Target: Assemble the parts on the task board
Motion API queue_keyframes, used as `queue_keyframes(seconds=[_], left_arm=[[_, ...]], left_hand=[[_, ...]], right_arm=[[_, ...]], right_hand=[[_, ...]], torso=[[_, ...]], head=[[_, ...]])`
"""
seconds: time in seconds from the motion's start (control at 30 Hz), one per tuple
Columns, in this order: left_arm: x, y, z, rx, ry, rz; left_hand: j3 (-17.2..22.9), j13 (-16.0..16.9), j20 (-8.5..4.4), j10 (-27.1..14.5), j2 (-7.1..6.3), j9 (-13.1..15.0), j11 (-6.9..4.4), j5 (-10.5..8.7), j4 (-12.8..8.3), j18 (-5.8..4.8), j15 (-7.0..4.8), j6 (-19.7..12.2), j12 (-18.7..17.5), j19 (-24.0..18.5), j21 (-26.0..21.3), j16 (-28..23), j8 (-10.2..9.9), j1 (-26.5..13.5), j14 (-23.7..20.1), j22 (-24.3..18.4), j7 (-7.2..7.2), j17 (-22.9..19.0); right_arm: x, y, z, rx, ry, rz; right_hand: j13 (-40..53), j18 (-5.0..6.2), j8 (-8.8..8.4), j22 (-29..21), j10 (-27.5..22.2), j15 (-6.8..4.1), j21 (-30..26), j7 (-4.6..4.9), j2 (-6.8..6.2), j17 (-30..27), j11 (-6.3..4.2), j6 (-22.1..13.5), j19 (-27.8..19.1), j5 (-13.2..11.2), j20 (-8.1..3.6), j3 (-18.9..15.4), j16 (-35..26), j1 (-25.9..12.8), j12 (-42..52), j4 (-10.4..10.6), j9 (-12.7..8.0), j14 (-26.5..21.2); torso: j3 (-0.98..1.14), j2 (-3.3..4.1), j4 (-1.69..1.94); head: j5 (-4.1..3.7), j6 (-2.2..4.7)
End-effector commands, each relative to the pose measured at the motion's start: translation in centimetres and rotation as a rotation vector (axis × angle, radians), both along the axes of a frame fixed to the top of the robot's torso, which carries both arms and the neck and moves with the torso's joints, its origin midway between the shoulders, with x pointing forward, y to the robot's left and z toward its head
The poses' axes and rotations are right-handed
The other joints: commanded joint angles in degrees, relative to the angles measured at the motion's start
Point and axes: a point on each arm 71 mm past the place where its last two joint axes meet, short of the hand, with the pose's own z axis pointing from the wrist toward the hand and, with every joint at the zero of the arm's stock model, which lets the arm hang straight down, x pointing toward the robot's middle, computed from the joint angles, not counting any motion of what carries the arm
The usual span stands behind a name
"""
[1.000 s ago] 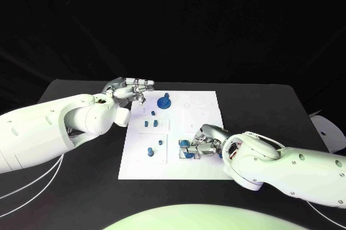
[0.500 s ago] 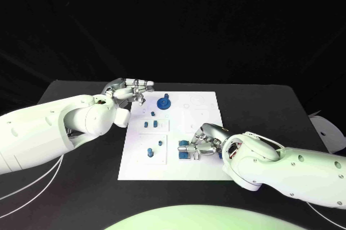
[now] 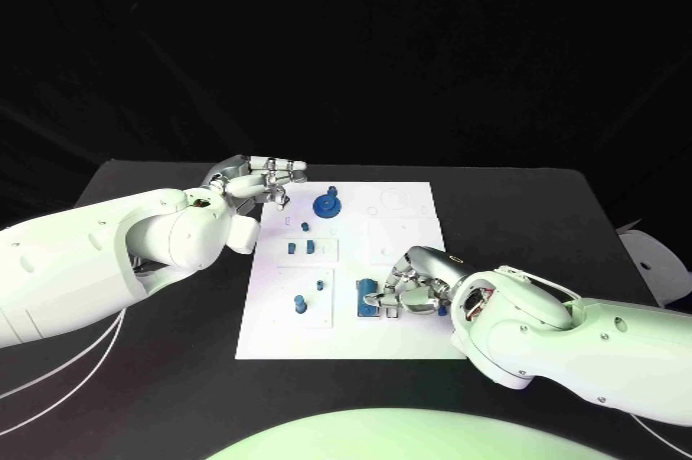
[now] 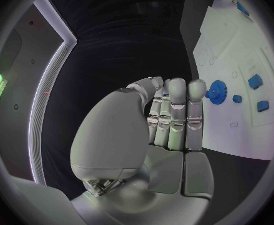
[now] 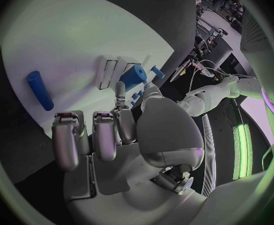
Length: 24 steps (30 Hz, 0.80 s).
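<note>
The white task board (image 3: 392, 332) lies in the middle of the black table. A blue gear (image 3: 329, 206) stands near its far edge, and two short blue pieces (image 3: 300, 247) and a blue peg (image 3: 300, 303) sit in its left recesses. My right hand (image 3: 414, 285) is low over the board's near middle, thumb and a fingertip close to a blue block (image 3: 366, 296) that stands at a white slot (image 5: 107, 73); the blue block (image 5: 136, 78) shows just past the fingertips (image 5: 119, 89). My left hand (image 3: 260, 180) hovers off the board's far left corner, fingers curled in with nothing in them.
A loose blue cylinder (image 5: 40, 90) lies flat on the board beside my right hand. In the left wrist view the gear (image 4: 218, 90) and a small blue stud (image 4: 237, 99) sit beyond the curled fingers (image 4: 177, 110). Bare black table surrounds the board.
My right hand has shifted slightly right and nearer, leaving the blue block at its slot. The left hand has stayed where it was.
</note>
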Motion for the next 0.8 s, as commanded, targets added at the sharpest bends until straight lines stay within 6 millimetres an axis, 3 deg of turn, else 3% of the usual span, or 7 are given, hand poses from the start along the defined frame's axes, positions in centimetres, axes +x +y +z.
queue_keyframes(seconds=[0.03,0.23,0.8], left_arm=[[-0.05,-0.21,0.1,-0.011,-0.001,-0.016],[-0.04,-0.18,0.09,-0.01,-0.001,-0.015],[-0.06,-0.22,0.1,-0.011,-0.001,-0.017]], left_hand=[[-0.4,0.1,0.22,-0.3,0.43,0.0,-0.08,0.19,0.0,0.84,-0.1,0.0,0.3,0.2,-0.1,-0.4,0.2,-0.2,-0.3,0.0,0.03,-0.1],[-0.4,0.1,0.22,-0.3,0.43,0.0,-0.08,0.19,0.0,0.84,-0.1,0.0,0.3,0.2,-0.1,-0.4,0.2,-0.2,-0.3,0.0,0.03,-0.1],[-0.4,0.1,0.22,-0.3,0.43,0.0,-0.08,0.19,0.0,0.84,-0.1,0.0,0.3,0.2,-0.1,-0.4,0.2,-0.2,-0.3,0.0,0.03,-0.1]], right_arm=[[-0.42,0.29,0.19,-0.011,-0.018,0.056],[-0.61,0.19,0.19,-0.017,-0.015,0.068],[0.29,0.1,-0.43,-0.04,-0.015,0.043]], right_hand=[[2.2,-0.11,0.48,14.2,0.5,-0.42,0.4,-0.42,-0.02,8.6,0.02,0.1,4.8,0.7,-0.47,0.0,0.4,1.6,0.4,-0.7,0.3,4.5],[2.5,-0.16,0.79,14.2,0.7,-0.53,0.6,-0.54,-0.14,8.8,-0.1,0.1,4.9,1.8,-0.6,0.0,0.5,3.9,0.6,-1.3,0.8,4.5],[3.0,-0.23,1.07,14.3,0.9,-0.64,1.0,-0.72,1.07,9.1,-0.26,0.2,5.1,3.3,-0.7,0.0,0.6,4.7,0.9,-0.7,1.2,4.6]], torso=[[-0.03,-0.01,0.02],[-0.05,0.0,0.06],[-0.06,0.01,0.06]], head=[[0.09,0.03],[0.1,0.01],[0.16,-0.21]])
